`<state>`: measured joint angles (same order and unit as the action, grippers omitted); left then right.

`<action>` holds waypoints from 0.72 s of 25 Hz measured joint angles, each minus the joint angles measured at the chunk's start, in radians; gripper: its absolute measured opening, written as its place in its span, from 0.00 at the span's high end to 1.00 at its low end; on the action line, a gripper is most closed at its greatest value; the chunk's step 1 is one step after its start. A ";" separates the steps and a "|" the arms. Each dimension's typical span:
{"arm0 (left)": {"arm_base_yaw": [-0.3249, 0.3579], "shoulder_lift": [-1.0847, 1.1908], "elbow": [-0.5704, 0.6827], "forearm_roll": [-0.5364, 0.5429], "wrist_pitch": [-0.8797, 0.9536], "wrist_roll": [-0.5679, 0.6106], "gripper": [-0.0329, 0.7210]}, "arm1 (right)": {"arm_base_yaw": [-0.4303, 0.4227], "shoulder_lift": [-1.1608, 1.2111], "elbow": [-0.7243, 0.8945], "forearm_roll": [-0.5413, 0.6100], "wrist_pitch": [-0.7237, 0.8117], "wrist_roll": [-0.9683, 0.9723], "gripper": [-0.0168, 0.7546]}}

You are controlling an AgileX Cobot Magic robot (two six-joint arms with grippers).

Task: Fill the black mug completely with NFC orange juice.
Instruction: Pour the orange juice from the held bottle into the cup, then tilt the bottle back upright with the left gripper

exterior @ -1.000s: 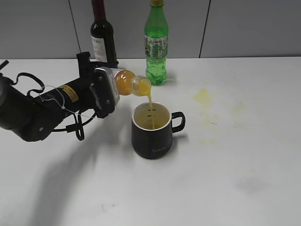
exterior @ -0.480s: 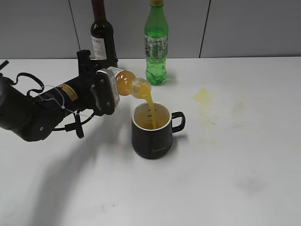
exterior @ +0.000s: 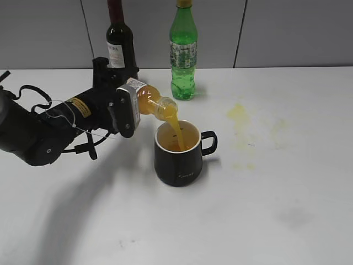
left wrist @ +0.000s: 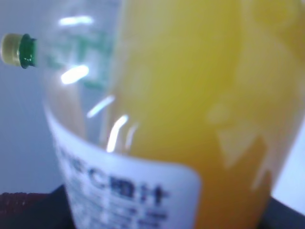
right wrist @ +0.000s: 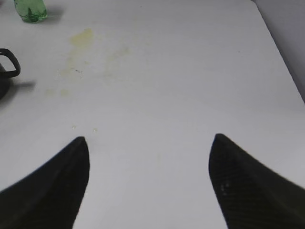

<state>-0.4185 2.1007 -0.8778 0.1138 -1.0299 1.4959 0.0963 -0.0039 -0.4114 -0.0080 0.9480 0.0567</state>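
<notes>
The black mug [exterior: 178, 157] stands mid-table with its handle to the right and orange liquid inside its white interior. Just left of it and above, my left gripper [exterior: 126, 109] is shut on the NFC orange juice bottle [exterior: 148, 101], which is tipped neck-down over the rim. A stream of juice [exterior: 178, 131] runs into the mug. In the left wrist view the bottle [left wrist: 190, 109] and its white label fill the frame. My right gripper [right wrist: 148, 143] hangs open over bare table, with only the mug's handle [right wrist: 10, 64] at the left edge.
A dark wine bottle [exterior: 121, 41] and a green soda bottle [exterior: 183, 52] stand at the back by the wall. Yellowish stains [exterior: 238, 113] mark the table right of the mug. The green bottle's base [right wrist: 31, 10] shows far left in the right wrist view.
The bottle has tipped a little steeper, its neck lower toward the mug, and the juice keeps pouring. The right gripper has not moved.
</notes>
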 joint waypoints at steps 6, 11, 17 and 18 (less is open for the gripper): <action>0.000 0.000 0.000 -0.001 -0.027 0.041 0.33 | 0.000 0.000 0.000 0.000 -0.001 0.000 0.21; 0.000 0.000 0.000 -0.002 -0.052 0.068 0.33 | 0.000 0.000 0.000 0.000 -0.001 0.000 0.21; 0.000 0.000 0.000 -0.005 -0.054 0.097 0.33 | 0.000 0.000 0.000 0.000 -0.001 0.000 0.21; 0.000 0.000 0.000 -0.006 -0.057 0.111 0.33 | 0.000 0.000 0.000 0.000 -0.001 0.000 0.21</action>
<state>-0.4185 2.1007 -0.8778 0.1080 -1.0866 1.6066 0.0963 -0.0039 -0.4114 -0.0080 0.9473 0.0567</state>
